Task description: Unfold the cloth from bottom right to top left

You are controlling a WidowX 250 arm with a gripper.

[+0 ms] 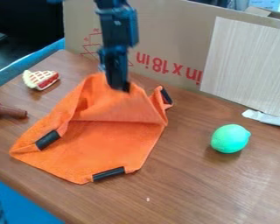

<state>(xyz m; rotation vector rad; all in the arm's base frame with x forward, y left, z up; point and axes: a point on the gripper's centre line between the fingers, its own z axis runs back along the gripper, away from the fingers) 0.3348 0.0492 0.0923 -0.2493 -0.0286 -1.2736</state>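
- A brown wooden table (206, 192) stands before an upright cardboard sheet (171, 22) bearing red print; a pale board (247, 65) leans at the right.
- Orange cloth (110, 146): left of centre on the table, lower part flat, upper part raised and folded beneath the gripper (120, 86); black strips (109, 173) at its edges.
- Gripper: pointing down at the cloth's raised upper part, blurred; opening cannot be determined, but it grips the cloth.
- Green lemon-shaped item (230, 138): right of the cloth, apart from it.
- Toy pie slice (42, 79): upper left.
- Brown object (8, 111): left edge, partly visible.
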